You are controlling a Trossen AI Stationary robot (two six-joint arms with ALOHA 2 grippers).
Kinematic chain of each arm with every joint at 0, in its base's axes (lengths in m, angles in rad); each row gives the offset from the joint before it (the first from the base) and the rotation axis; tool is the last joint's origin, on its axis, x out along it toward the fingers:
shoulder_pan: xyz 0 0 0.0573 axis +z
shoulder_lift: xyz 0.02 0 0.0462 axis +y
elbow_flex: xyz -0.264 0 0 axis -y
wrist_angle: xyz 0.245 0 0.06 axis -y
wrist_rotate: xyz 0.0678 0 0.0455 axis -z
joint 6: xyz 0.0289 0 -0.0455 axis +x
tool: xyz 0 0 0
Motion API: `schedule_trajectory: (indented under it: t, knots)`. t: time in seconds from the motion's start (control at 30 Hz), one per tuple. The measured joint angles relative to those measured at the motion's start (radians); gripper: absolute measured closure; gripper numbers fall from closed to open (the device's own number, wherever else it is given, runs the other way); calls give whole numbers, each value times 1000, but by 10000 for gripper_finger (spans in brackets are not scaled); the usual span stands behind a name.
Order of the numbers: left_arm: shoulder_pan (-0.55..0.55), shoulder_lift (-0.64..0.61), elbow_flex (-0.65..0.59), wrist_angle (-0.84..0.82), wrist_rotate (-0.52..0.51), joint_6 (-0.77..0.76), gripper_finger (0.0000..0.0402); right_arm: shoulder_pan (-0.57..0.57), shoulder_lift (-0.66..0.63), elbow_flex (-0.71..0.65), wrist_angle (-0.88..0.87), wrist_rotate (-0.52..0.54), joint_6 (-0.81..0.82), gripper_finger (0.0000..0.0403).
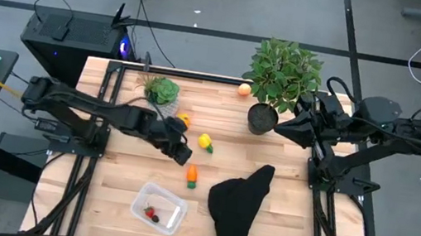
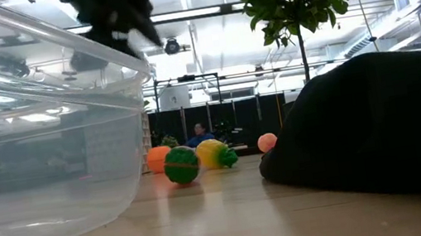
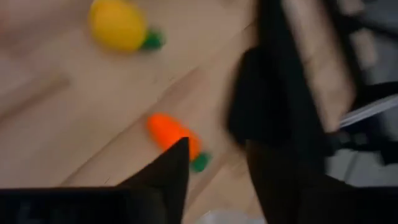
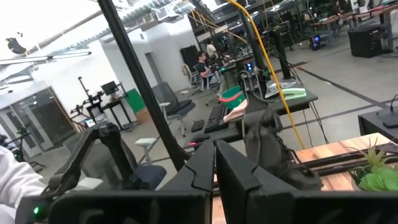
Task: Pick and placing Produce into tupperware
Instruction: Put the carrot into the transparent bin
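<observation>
The produce lies on the wooden table: a small orange carrot with a green top point(image 1: 192, 175) point(image 3: 171, 135), a yellow piece point(image 1: 205, 141) point(image 3: 119, 25), an orange piece point(image 1: 183, 119) and a peach piece point(image 1: 244, 89). The clear tupperware point(image 1: 159, 207) point(image 2: 33, 161) stands near the front edge with small red pieces point(image 1: 151, 213) in it. My left gripper point(image 1: 182, 154) point(image 3: 217, 171) hangs open over the table just left of the carrot, with nothing between its fingers. My right gripper point(image 1: 283, 127) point(image 4: 214, 165) is shut and empty, raised at the far right beside the big plant's pot.
A crumpled black cloth point(image 1: 239, 206) point(image 2: 379, 126) lies right of the tupperware. A tall potted plant point(image 1: 284, 75) stands at the far right and a small green plant point(image 1: 162, 90) at the far left. Bare wood lies between carrot and tupperware.
</observation>
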Motion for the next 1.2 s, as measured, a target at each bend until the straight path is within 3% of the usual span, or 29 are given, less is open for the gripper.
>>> schedule_trajectory:
  t: [0.23, 0.4, 1.2]
  knots:
    - [-6, 128, 0, 89, 109, -66, 111, 0, -1, 0, -4, -32, -8, 380]
    - [-1, 176, 0, 113, 114, -184, 71, 0, -1, 0, -5, -70, -8, 380]
    - [-18, 307, 1, 111, 83, -415, 90, 0, -3, 0, -41, -110, -15, 380]
